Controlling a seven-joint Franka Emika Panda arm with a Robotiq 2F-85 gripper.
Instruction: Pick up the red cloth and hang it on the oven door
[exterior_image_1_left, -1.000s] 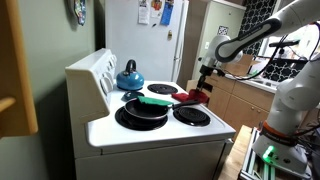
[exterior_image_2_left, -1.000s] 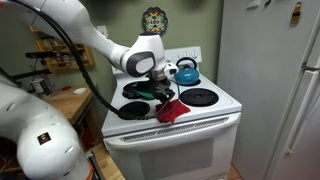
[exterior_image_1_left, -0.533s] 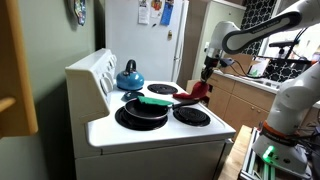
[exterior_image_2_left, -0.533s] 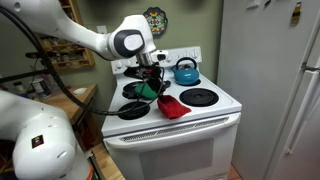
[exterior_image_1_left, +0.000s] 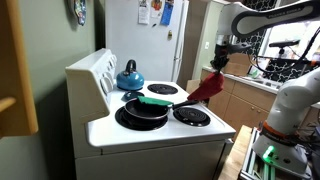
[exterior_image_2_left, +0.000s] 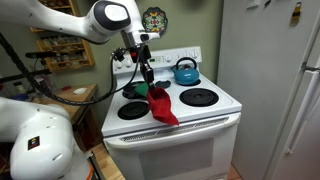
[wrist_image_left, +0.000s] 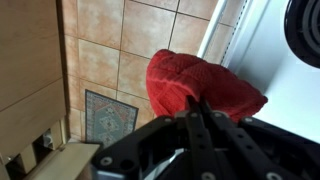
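The red cloth (exterior_image_1_left: 206, 90) hangs from my gripper (exterior_image_1_left: 217, 66), which is shut on its top corner, above the front edge of the white stove. It also shows in an exterior view (exterior_image_2_left: 160, 104), below the gripper (exterior_image_2_left: 147, 82), its lower end draped at the stove's front edge. In the wrist view the cloth (wrist_image_left: 200, 85) hangs beyond the closed fingers (wrist_image_left: 198, 112), over the tiled floor. The oven door (exterior_image_2_left: 180, 150) is below the stove's front; it is shut.
On the stove (exterior_image_1_left: 160, 128) stand a blue kettle (exterior_image_1_left: 129, 76) at the back and a black pan (exterior_image_1_left: 140, 108) with a green item (exterior_image_1_left: 154, 101). A white fridge (exterior_image_2_left: 270, 80) stands beside the stove. Wooden cabinets (exterior_image_1_left: 235, 100) lie beyond it.
My gripper has risen from the stovetop with the red cloth, lifting it so it hangs free instead of lying between the burners.
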